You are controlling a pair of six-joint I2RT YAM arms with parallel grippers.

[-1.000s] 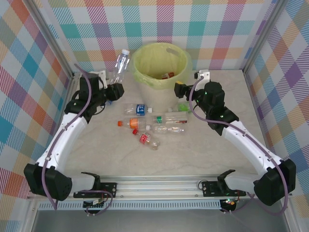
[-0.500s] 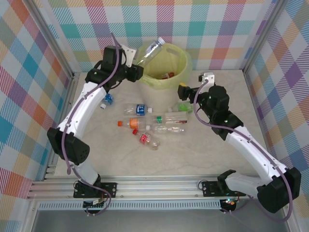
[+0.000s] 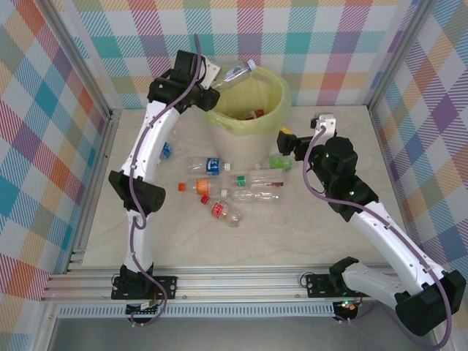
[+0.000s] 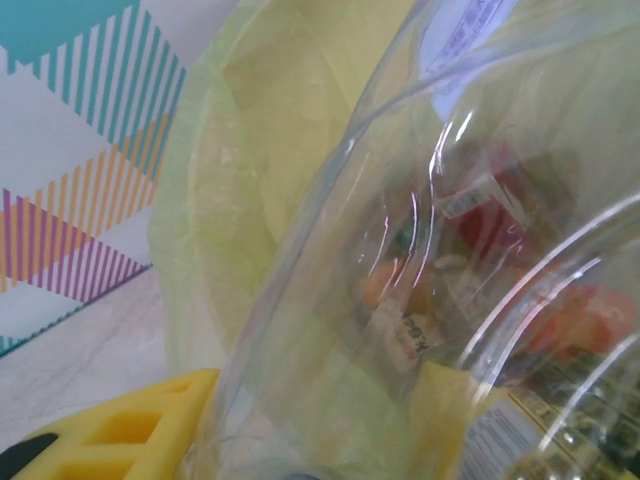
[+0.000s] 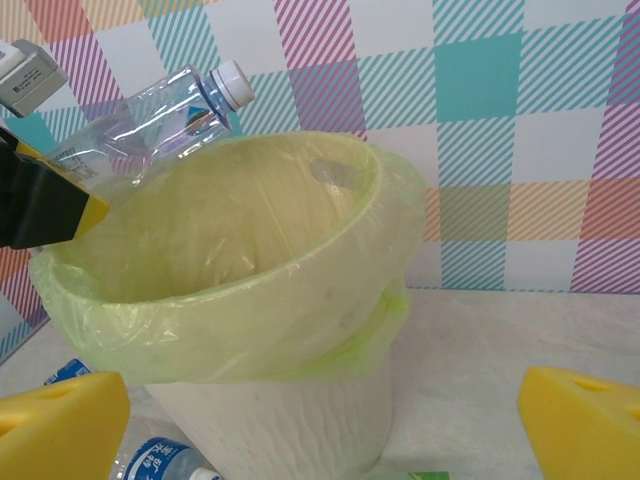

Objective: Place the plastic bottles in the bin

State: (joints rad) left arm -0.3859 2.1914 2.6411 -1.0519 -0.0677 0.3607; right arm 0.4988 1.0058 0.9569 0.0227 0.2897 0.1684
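My left gripper [image 3: 213, 85] is shut on a clear plastic bottle [image 3: 234, 75] with a white cap, tilted over the left rim of the bin [image 3: 282, 93]. The right wrist view has that bottle [image 5: 160, 112] above the bin's bagged rim [image 5: 250, 290]. Seen from the left wrist, the held bottle [image 4: 430, 250] is pressed close, one yellow finger [image 4: 110, 430] beside it, and red-labelled bottles lie in the bin behind. My right gripper [image 3: 287, 140] stands open to the right of the bin, its jaws [image 5: 322, 432] wide with nothing between them. Several bottles lie on the table, among them a blue-labelled one [image 3: 207, 166] and a red-labelled one [image 3: 227, 212].
A green-capped bottle [image 3: 256, 179] and a green-labelled one [image 3: 278, 161] lie just below my right gripper. A blue-labelled bottle [image 3: 165, 151] lies beside the left arm. Checked walls close in the back and sides. A metal rail [image 3: 234, 281] runs along the near edge.
The left arm has lifted and swung right, carrying the bottle from left of the bin to over its rim. The right arm has drawn back slightly to the right.
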